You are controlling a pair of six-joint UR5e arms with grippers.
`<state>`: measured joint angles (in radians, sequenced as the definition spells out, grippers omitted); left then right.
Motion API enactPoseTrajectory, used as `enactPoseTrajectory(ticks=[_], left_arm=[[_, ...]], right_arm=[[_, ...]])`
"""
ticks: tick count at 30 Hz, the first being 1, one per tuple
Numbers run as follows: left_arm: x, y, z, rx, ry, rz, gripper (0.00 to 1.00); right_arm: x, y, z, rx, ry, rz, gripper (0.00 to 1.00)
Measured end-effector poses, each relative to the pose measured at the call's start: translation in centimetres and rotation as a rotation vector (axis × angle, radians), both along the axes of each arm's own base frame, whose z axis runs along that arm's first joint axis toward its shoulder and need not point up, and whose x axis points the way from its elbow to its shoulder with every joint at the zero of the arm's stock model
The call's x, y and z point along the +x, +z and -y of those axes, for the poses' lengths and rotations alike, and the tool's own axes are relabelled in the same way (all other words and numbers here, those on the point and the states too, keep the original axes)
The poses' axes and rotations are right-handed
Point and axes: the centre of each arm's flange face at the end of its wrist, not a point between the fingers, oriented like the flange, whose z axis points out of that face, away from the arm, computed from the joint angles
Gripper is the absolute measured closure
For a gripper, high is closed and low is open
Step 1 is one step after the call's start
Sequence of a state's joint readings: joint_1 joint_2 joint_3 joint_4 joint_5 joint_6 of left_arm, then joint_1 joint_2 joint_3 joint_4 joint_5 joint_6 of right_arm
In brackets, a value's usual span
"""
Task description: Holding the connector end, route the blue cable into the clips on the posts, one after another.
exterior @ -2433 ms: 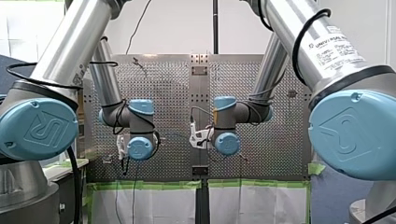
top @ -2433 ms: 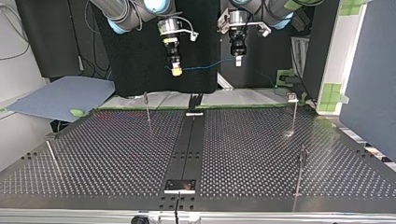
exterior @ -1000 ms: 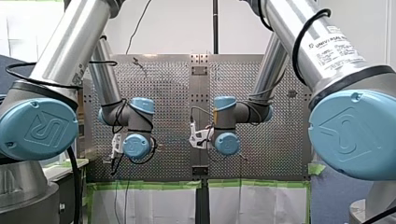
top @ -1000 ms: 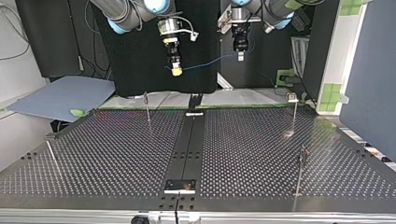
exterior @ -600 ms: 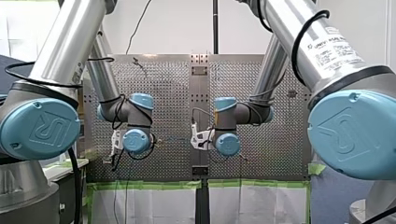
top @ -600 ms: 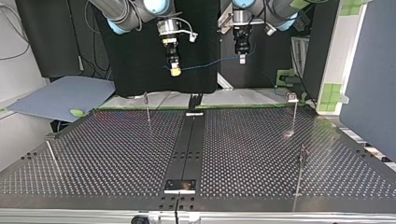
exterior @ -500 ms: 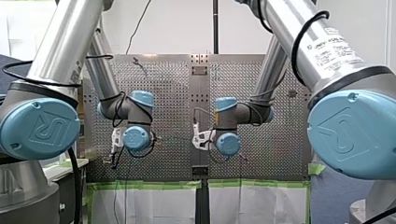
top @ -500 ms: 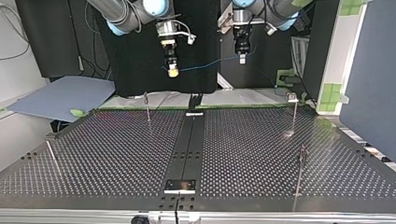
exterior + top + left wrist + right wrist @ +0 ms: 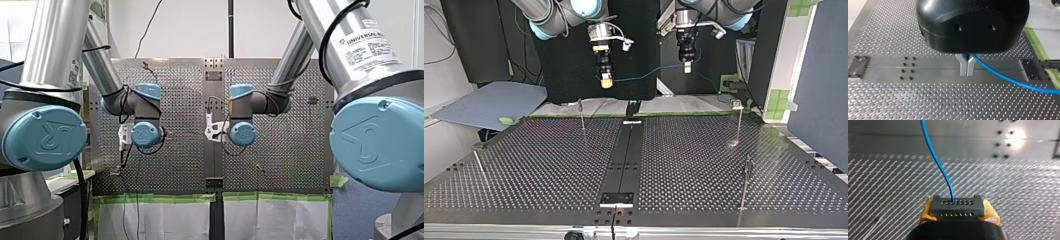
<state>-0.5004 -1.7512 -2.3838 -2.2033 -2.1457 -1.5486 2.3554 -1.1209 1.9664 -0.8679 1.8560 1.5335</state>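
Up close, my right gripper has its yellow pads pressed against both sides of the grey connector — a firm hold, with the connector's two rows of small holes facing ahead. The blue cable leaves a hole in the row farther from the gripper body and runs ahead in a gentle bend over the perforated table.

My left gripper has its metal fingers closed together on the cable. The cable comes out from between them near their roots and trails off to one side, above the table's smooth central strip.

In the top view both grippers hang beyond the table's far edge, in front of a black backdrop. Taken from the table's middle, my right gripper is at about eleven o'clock and my left at about one o'clock. The cable is strung between them with a slight sag, well apart from the table and from every post.

Four thin posts stand on the table:
- The far-left post is between ten and eleven o'clock.
- The far-right post is at two o'clock, with a small silvery clip on top.
- The near-right post is between three and four o'clock.
- The leaning post is at nine o'clock, close to the table's edge.

A grey-blue sheet lies off the table at about ten o'clock.

In the front view the two blue-capped wrists sit either side of the central strip — my left arm's wrist at nine o'clock of it, my right arm's wrist at three o'clock — and they hide the fingers from that camera.
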Motion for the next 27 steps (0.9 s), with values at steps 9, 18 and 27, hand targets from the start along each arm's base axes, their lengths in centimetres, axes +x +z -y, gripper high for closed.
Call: enactPoseTrajectory(ticks=[9, 18, 27], left_arm=[[1.6, 4.6, -0.3, -0.044, 0.063, 0.055, 1.00], [3.3, 9.7, -0.6, -0.094, 0.116, 0.121, 1.00], [3.9, 14.0, -1.9, -0.131, 0.183, 0.164, 1.00]], right_arm=[[1.8, 6.7, 0.5, -0.048, 0.092, 0.049, 1.00], [2.9, 12.3, 0.2, -0.082, 0.184, 0.073, 1.00], [4.7, 13.9, 0.3, -0.063, 0.241, 0.056, 1.00]])
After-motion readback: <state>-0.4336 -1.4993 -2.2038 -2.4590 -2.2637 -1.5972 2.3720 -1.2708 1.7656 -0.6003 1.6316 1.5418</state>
